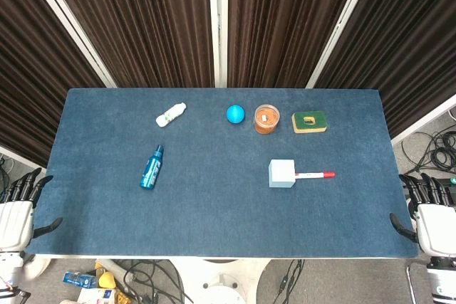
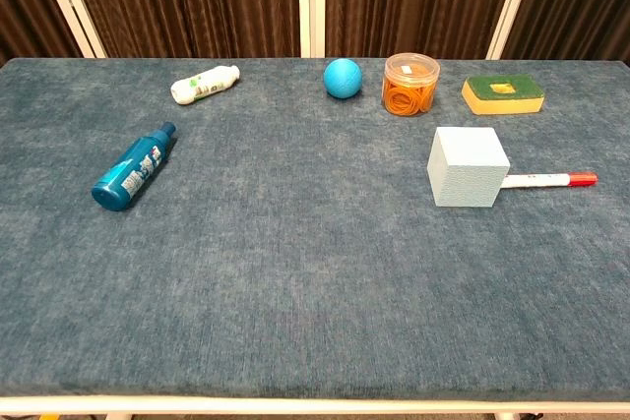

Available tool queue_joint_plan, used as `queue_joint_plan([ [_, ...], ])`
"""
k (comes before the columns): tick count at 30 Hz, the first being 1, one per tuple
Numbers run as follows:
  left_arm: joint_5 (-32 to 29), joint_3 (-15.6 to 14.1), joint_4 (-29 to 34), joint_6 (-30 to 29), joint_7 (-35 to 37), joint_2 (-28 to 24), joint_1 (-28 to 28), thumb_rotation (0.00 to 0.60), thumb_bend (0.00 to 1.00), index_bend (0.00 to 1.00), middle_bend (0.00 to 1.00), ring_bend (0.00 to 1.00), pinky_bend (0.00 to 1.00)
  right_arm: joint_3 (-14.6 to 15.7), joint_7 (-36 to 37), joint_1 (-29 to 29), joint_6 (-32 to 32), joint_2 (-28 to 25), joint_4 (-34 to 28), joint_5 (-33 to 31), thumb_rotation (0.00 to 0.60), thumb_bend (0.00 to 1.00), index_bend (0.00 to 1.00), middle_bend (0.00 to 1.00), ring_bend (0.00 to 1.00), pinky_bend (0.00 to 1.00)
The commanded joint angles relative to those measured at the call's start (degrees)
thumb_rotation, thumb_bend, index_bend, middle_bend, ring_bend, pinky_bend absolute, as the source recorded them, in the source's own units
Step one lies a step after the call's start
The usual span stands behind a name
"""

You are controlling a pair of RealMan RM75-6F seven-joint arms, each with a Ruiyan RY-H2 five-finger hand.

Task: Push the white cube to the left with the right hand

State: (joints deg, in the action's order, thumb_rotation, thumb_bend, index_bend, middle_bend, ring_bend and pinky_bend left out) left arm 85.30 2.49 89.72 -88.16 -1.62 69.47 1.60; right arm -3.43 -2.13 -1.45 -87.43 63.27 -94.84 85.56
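Resting off table edge, right hand empty, fingers apart; white cube untouched.

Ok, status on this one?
Both hands open off the table edges: left hand, right hand. White cube untouched, marker touching its right side.

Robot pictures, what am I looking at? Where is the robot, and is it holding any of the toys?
Both pictures come from the robot's own cameras. The head view looks down from high up; the chest view looks across the table from lower down. The white things at the bottom corners of the head view are its left hand and right hand, with dark fingers. They wait off the table's edges and hold nothing. On the blue table lie a white cube with a red-capped pen beside it, a blue ball, a jar of orange bands, a sponge, a blue bottle and a white bottle.
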Motion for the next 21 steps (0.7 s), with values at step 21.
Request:
queue_joint_plan([
  [21,-0.2,-0.6,-1.5,-0.3,1.2,1.3,-0.7,0.6,0.14,0.22,0.16,0.1,0.13,-3.7,-7.4,-9.5,15.0,1.6,0.5,-6.7,0.6,0.18,0.21,0.3,0.0,0.05],
])
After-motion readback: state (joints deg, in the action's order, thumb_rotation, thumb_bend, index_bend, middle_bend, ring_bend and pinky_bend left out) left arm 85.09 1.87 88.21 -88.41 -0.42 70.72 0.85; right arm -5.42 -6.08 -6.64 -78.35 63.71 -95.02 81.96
